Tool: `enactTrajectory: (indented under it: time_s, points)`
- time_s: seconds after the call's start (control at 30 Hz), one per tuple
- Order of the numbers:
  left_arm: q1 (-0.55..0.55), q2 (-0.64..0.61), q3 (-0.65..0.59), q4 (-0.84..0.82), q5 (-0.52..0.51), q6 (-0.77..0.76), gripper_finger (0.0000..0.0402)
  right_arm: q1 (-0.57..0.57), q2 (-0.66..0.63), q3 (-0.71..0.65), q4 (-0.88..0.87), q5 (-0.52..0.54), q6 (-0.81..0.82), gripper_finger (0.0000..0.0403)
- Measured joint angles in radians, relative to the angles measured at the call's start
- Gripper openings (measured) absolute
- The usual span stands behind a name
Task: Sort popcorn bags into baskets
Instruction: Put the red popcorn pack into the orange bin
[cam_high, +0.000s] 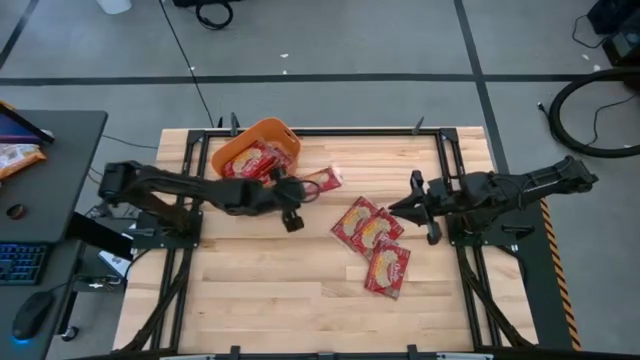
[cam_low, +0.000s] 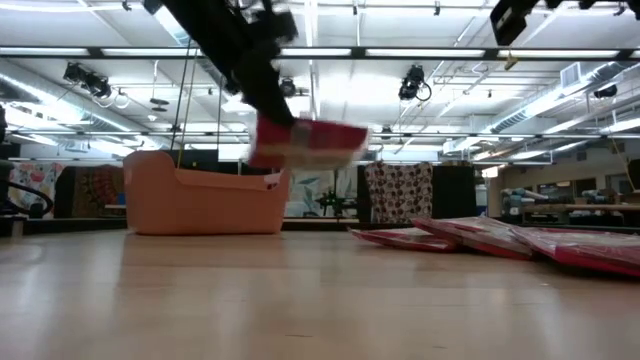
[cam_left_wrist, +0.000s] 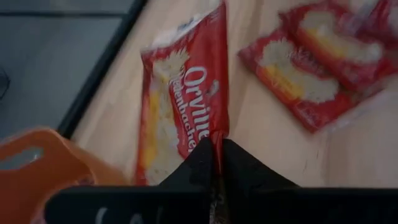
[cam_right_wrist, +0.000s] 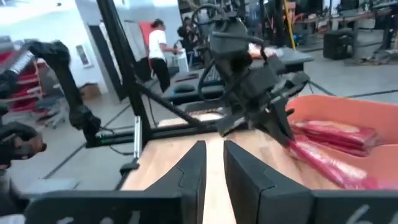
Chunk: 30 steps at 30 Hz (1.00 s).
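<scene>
Beside the orange plastic basket, at its four o'clock, the left gripper is pinching a glossy red popcorn bag aloft, long axis pointing three o'clock; the right gripper is waiting, narrowly parted.

Ceiling strip lights are glaring brightly; the bag I'm carrying is smearing with motion blur.
</scene>
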Motion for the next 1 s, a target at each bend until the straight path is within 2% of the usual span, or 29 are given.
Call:
enactTrajectory:
  time_s: [0.13, 0.33, 0.43, 0.77, 1.0]
  points:
    - [-0.002, -0.102, 0.000, -0.092, -0.033, -0.025, 0.0023, 0.024, -0.071, -0.009, -0.009, 0.027, -0.010, 0.0061]
    - [-0.004, -0.199, -0.011, -0.250, -0.152, -0.054, 0.0023, 0.033, -0.160, -0.087, -0.004, 0.043, -0.022, 0.0061]
    - [0.001, -0.234, -0.045, -0.264, -0.193, -0.068, 0.0023, 0.033, -0.191, -0.141, 0.029, 0.043, -0.007, 0.0061]
    - [0.087, -0.290, -0.185, -0.312, -0.205, -0.155, 0.0023, 0.036, -0.306, -0.262, 0.100, 0.026, 0.003, 0.0061]
    - [0.169, -0.297, -0.275, -0.240, -0.202, -0.153, 0.0023, 0.041, -0.401, -0.352, 0.155, 0.027, -0.004, 0.0061]
